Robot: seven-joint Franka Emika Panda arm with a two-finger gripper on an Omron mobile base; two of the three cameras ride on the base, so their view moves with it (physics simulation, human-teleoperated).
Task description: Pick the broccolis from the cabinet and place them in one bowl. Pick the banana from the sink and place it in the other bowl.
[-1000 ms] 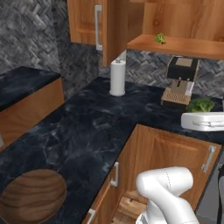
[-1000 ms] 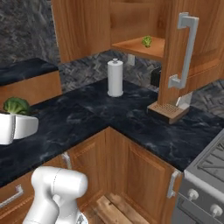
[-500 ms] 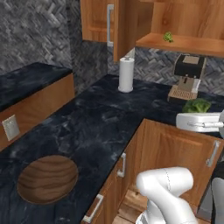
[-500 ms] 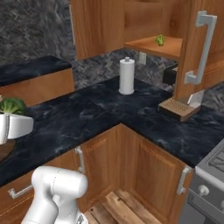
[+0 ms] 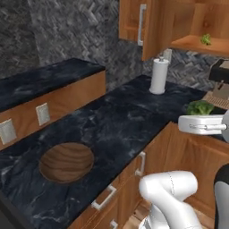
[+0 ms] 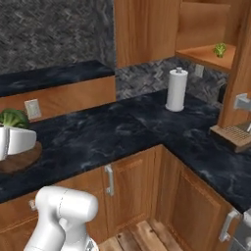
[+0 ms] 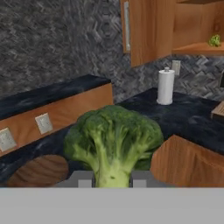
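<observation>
My gripper [image 7: 112,181] is shut on the stem of a bumpy green broccoli [image 7: 113,138], which fills the middle of the hand view. From the left base view the held broccoli [image 5: 199,107] sits on top of the white hand [image 5: 201,124], raised by the counter's front edge. The brown wooden bowl [image 5: 67,162] lies on the dark counter well to the left of the hand, and low left in the hand view [image 7: 39,171]. A second broccoli [image 5: 205,39] rests on the shelf of the open wooden cabinet [image 5: 154,27], far ahead [image 6: 219,49].
A white paper towel roll [image 5: 159,75] stands on the counter's inner corner under the cabinet. A coffee machine [image 5: 221,76] stands at the right. The open cabinet door [image 6: 240,73] with its grey handle juts out. Wooden drawers [image 6: 132,186] run below the counter.
The whole scene has shifted to the right in both base views, so the base has moved; the wooden bowl has come fully into view. The gripper stays shut on the broccoli.
</observation>
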